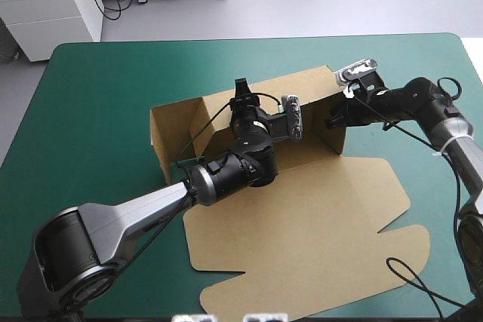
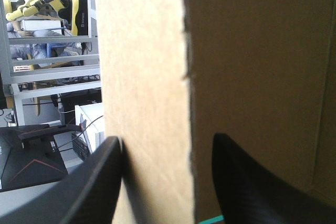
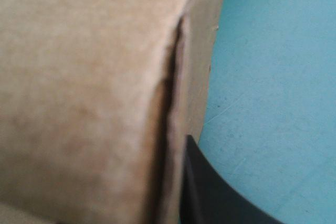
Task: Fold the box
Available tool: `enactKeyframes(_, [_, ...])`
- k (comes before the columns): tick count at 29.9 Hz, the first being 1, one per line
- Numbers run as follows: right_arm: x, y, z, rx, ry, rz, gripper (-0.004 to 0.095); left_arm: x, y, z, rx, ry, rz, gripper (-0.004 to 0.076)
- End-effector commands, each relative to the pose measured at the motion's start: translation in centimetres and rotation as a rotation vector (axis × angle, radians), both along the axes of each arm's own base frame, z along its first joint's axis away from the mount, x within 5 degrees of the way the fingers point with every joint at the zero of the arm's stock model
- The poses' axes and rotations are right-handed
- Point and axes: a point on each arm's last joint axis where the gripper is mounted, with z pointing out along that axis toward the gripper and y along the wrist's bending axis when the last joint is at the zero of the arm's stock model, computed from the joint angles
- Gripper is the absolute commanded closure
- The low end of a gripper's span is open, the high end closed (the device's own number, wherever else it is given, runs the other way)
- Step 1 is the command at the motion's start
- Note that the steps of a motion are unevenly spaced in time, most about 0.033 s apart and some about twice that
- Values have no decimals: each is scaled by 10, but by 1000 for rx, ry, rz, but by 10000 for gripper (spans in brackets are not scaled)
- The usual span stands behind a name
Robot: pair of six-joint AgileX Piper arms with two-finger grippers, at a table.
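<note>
The brown box (image 1: 302, 224) stands in the middle of the table, its back and side walls raised and its lid flat toward the front edge. My left gripper (image 1: 243, 107) reaches over the tray to the back wall. In the left wrist view it (image 2: 167, 145) is open, and the black fingers (image 2: 100, 187) straddle the upright board (image 2: 147, 77). My right gripper (image 1: 333, 120) is at the box's right wall. In the right wrist view one black finger (image 3: 210, 192) presses the outer face of the doubled wall (image 3: 94, 87). The board hides the other finger.
The teal-green cover (image 1: 98, 96) lies bare left of the box, behind it, and at the far right corner. The flat lid reaches almost to the table's front edge. My left arm (image 1: 151, 209) crosses the lid's left corner.
</note>
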Motion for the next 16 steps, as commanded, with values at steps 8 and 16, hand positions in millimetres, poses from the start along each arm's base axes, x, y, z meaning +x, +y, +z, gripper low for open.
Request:
enactKeyframes(8, [-3, 0, 18, 37, -22, -55, 914, -19, -6, 54, -186, -87, -34, 356])
enactKeyframes(16, [-3, 0, 17, 46, -5, -80, 914, -41, -12, 100, -312, -144, -76, 356])
